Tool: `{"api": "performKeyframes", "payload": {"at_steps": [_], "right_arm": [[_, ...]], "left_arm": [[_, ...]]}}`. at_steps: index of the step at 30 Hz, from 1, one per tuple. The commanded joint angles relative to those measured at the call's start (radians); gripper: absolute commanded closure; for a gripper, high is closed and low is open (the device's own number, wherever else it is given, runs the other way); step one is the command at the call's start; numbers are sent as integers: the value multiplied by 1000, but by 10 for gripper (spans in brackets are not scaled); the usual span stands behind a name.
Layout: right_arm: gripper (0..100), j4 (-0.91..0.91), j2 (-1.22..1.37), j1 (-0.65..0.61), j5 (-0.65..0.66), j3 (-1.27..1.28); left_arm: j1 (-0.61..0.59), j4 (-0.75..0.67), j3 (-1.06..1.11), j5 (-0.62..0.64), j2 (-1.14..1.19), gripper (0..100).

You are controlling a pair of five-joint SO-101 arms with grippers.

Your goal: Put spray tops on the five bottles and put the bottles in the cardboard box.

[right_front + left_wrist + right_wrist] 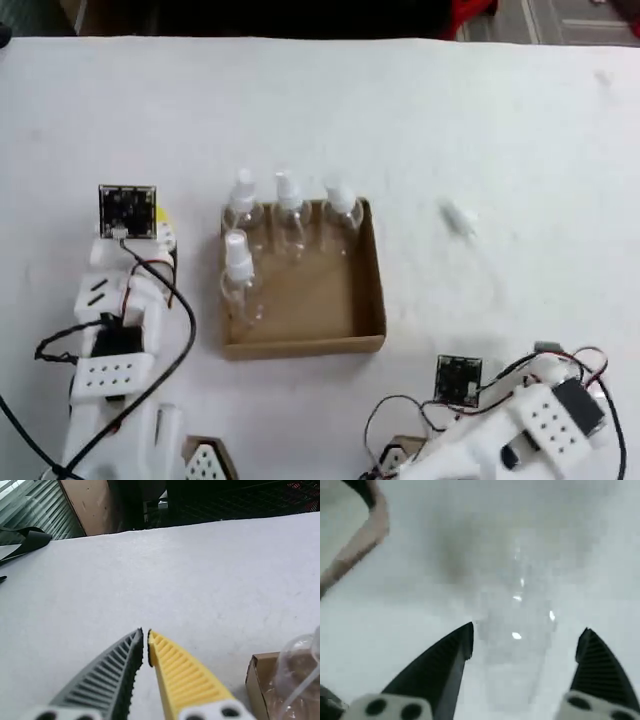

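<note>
Right pincer (527,632) spread, four bottles (290,225) in box (300,347)

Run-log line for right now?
brown cardboard box: four clear plastic bottles with spray tops inside | white spray top: loose on table | left gripper: shut, empty | right gripper: open, another clear bottle ahead

On my feed I see a white tabletop (450,120), a plain brown cardboard box (368,290), clear bottles (291,228) with white spray tops (285,188), the left gripper (146,645) ribbed grey and yellow, and the right gripper (527,632) ribbed black.
</note>
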Motion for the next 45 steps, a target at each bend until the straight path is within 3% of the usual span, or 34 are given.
{"api": "performKeyframes", "payload": {"at_steps": [1, 9, 11, 19, 28, 35, 45], "right_arm": [[711, -41, -177, -21, -2, 130], [729, 51, -424, -269, -404, 213], [747, 102, -460, -303, -445, 213], [731, 191, -532, -323, -473, 210], [709, 179, -526, -440, -387, 209], [711, 136, -343, -499, -384, 187], [728, -24, -182, -452, -382, 203]], "left_arm": [[16, -28, -6, -6, -1, 976], [16, -23, -6, -6, -1, 976], [16, -21, -6, -6, -2, 976], [16, -21, -6, -6, -4, 976], [16, -21, -6, -6, -4, 976], [16, -23, -6, -6, -1, 976], [16, -23, -6, -6, 1, 976]]}}
